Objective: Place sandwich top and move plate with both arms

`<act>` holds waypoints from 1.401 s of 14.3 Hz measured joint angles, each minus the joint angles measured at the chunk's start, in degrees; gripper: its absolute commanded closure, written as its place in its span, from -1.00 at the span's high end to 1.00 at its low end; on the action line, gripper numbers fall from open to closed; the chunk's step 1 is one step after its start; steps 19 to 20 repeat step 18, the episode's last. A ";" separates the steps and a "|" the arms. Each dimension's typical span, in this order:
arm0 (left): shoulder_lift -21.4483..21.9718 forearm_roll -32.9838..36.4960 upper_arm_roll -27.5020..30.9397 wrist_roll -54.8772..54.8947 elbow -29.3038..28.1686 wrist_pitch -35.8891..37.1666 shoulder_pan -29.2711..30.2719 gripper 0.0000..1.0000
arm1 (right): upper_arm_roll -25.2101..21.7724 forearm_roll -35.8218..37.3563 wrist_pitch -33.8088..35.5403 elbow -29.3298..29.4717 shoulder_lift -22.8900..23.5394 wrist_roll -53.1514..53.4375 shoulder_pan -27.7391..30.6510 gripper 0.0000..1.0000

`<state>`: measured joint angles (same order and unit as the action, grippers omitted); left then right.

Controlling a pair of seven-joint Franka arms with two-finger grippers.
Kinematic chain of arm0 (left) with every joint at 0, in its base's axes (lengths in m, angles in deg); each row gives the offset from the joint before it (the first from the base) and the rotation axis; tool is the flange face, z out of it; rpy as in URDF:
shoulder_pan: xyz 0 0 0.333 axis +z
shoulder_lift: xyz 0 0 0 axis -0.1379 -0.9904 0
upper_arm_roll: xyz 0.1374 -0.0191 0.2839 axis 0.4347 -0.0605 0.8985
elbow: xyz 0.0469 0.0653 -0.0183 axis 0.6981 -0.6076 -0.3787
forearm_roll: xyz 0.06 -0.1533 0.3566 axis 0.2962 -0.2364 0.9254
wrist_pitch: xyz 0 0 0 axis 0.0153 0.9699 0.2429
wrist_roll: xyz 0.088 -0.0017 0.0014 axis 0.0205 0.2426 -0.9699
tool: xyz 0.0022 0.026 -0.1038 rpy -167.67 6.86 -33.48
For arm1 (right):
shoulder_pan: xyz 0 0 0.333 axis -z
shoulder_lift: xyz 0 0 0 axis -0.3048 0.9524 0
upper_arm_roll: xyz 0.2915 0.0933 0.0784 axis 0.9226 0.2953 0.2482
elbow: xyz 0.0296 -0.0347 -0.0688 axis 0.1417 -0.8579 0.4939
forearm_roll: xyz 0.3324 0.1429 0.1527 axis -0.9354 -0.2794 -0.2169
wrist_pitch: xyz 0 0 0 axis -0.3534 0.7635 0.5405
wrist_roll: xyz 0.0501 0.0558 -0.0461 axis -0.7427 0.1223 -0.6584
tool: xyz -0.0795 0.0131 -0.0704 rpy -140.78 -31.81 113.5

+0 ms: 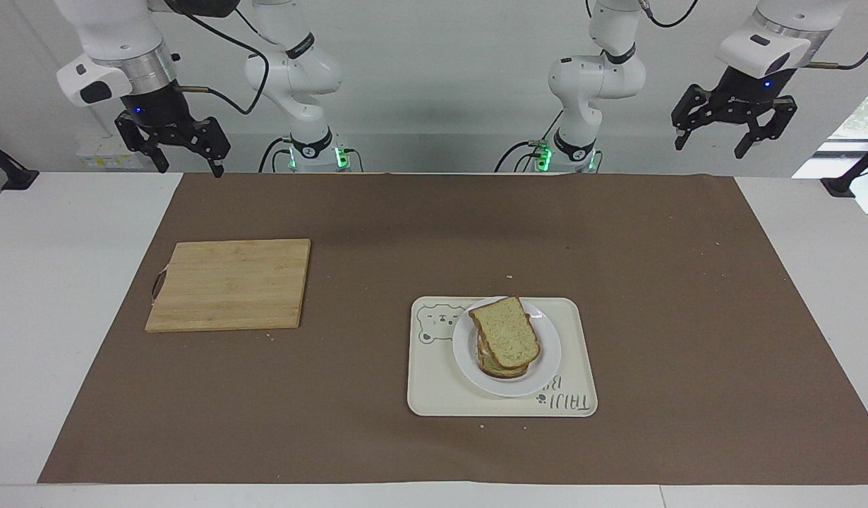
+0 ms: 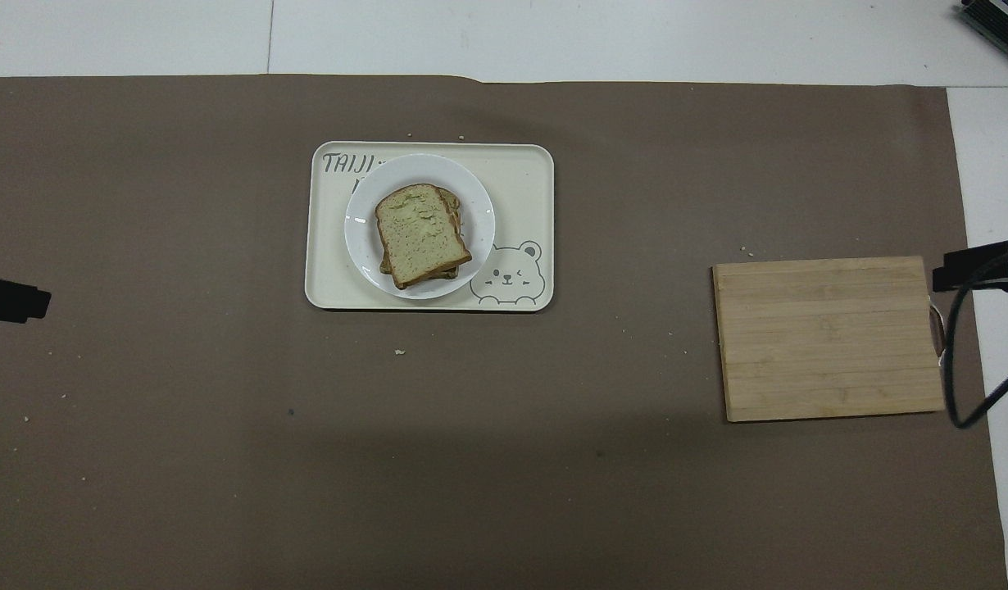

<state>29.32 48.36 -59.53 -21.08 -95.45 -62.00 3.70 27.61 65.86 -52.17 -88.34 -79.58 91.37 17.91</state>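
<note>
Sandwich topped, plate on the tray

Sandwich top [image 1: 505, 331] sits on the stack, plate [image 1: 547, 367] rests on the tray [image 1: 434, 388]. Left gripper [image 1: 734, 130] and right gripper [image 1: 173, 144] hang high near their bases, fingers open, empty. Job looks done.
</note>
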 measured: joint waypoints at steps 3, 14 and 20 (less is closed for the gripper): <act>-0.10 -0.01 0.21 -0.11 -0.08 0.00 0.00 1.00 | -0.17 0.00 0.14 0.00 0.00 0.00 -0.92 1.00; -0.14 -0.05 1.06 -4.57 -0.16 -0.07 1.04 1.00 | -0.96 0.00 0.77 -0.15 0.84 -0.03 1.28 1.00; -0.13 -0.05 1.11 -4.57 -0.16 -0.07 1.60 1.00 | -10.56 -0.10 0.77 0.08 0.71 -0.45 -14.08 1.00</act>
